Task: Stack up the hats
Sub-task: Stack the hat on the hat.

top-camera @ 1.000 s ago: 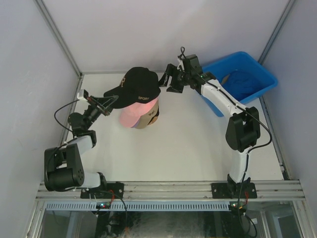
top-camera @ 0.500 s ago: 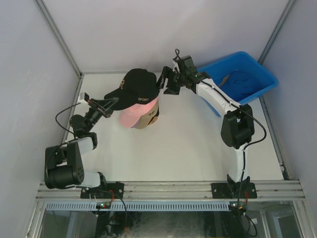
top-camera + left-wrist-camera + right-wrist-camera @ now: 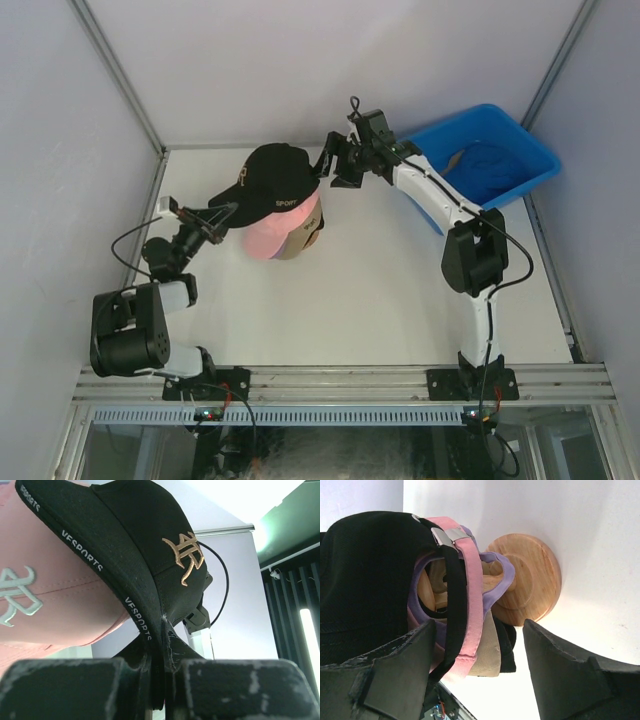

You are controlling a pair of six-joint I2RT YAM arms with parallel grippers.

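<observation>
Two arms work over the white tabletop (image 3: 350, 300). The left arm is folded low, its forearm angled inward, and the left claw (image 3: 222, 212) is pressed together on the brim of one black fabric cap with a gold logo (image 3: 275, 178). That cap tops a stack on one round wooden stand (image 3: 535, 580), above one pink cap (image 3: 285, 225), one purple cap (image 3: 502, 575) and one tan cap (image 3: 300, 245). The right arm stretches far and bends left, with the right claw (image 3: 335, 165) spread behind the stack. One blue plastic bin (image 3: 530, 160) sits far right.

"VESPORTS" — twice — on brim edge of the black cap (image 3: 135, 525)
</observation>
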